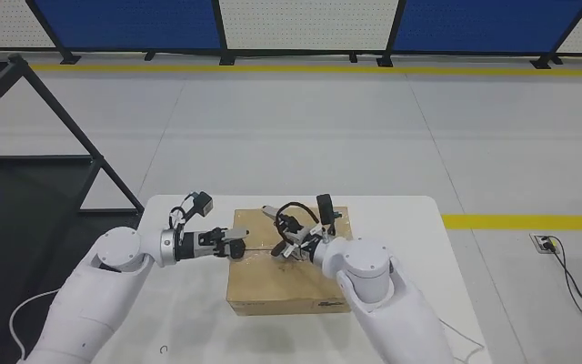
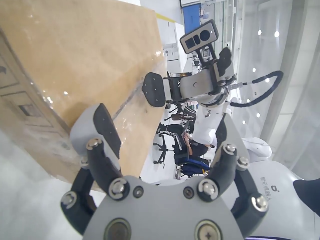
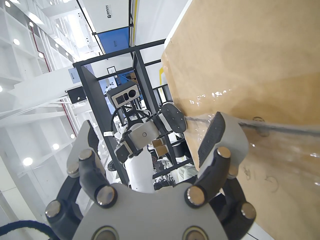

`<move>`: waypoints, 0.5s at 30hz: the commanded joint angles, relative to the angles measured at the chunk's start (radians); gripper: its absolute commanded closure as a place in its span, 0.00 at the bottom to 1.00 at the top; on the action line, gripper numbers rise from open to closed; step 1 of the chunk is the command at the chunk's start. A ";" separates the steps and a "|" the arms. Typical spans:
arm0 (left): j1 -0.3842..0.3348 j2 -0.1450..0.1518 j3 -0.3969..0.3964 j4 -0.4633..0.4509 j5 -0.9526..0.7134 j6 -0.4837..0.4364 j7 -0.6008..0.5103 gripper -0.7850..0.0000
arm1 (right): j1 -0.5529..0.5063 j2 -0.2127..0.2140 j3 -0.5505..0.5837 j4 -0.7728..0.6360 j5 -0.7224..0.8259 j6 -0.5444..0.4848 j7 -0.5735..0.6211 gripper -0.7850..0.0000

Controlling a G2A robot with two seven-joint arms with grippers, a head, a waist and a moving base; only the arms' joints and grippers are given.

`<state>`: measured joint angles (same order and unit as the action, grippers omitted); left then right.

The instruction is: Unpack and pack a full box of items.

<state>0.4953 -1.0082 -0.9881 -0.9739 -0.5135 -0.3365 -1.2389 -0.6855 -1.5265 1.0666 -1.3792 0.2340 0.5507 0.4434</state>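
- The left gripper [image 2: 165, 126] is holding its jaws spread wide, pinching nothing; one finger [image 2: 106, 126] is lying against the left edge of the box's top and the other is standing in the air above it.
- The right gripper [image 3: 152, 126] is likewise keeping its jaws spread and gripping nothing; one finger [image 3: 220, 136] is resting flat on the box's top beside the taped seam, while the other is standing clear above the box.
- The two grippers are facing each other along the seam, the left at the seam's left end and the right near the middle of the top, close together but apart.
- The box [image 1: 282, 282], brown cardboard, is sitting closed in the middle of the table [image 1: 400, 227], its flaps down.
- Clear tape [image 3: 275, 126] is running along the seam from left to right and is glinting on the cardboard.
- Both arms are reaching in over the near part of the table, one from each side.
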 commanded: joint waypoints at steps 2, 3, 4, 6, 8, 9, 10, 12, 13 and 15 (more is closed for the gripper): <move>0.014 0.004 -0.016 -0.002 -0.009 -0.012 -0.006 0.00 | 0.012 -0.003 -0.013 0.016 0.001 -0.011 0.002 0.00; 0.017 0.006 -0.023 -0.004 -0.010 -0.017 -0.007 0.00 | 0.016 -0.004 -0.016 0.018 0.001 -0.018 0.003 0.00; 0.022 0.008 -0.030 -0.004 -0.013 -0.022 -0.013 0.00 | 0.018 -0.004 -0.018 0.023 0.002 -0.027 0.015 0.00; 0.029 0.011 -0.041 -0.008 -0.014 -0.023 -0.022 0.00 | 0.025 -0.004 -0.027 0.028 -0.011 -0.041 0.030 0.00; 0.035 0.015 -0.051 -0.013 -0.012 -0.022 -0.029 0.00 | 0.030 -0.004 -0.036 0.033 -0.024 -0.046 0.036 0.00; 0.038 0.016 -0.055 -0.016 -0.011 -0.022 -0.031 0.00 | 0.034 -0.004 -0.042 0.037 -0.033 -0.045 0.038 0.00; 0.041 0.017 -0.059 -0.019 -0.010 -0.022 -0.032 0.00 | 0.037 -0.005 -0.048 0.042 -0.037 -0.039 0.036 0.00; 0.047 0.019 -0.065 -0.027 -0.009 -0.021 -0.032 0.00 | 0.046 -0.008 -0.059 0.051 -0.045 -0.021 0.028 0.00; 0.049 0.020 -0.068 -0.030 -0.007 -0.021 -0.032 0.00 | 0.050 -0.008 -0.064 0.056 -0.049 -0.012 0.029 0.00; 0.054 0.021 -0.073 -0.038 -0.007 -0.020 -0.032 0.00 | 0.057 -0.009 -0.074 0.066 -0.062 0.010 0.033 0.00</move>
<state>0.5472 -0.9876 -1.0590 -1.0083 -0.5200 -0.3572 -1.2714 -0.6314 -1.5354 0.9962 -1.3167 0.1773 0.5517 0.4748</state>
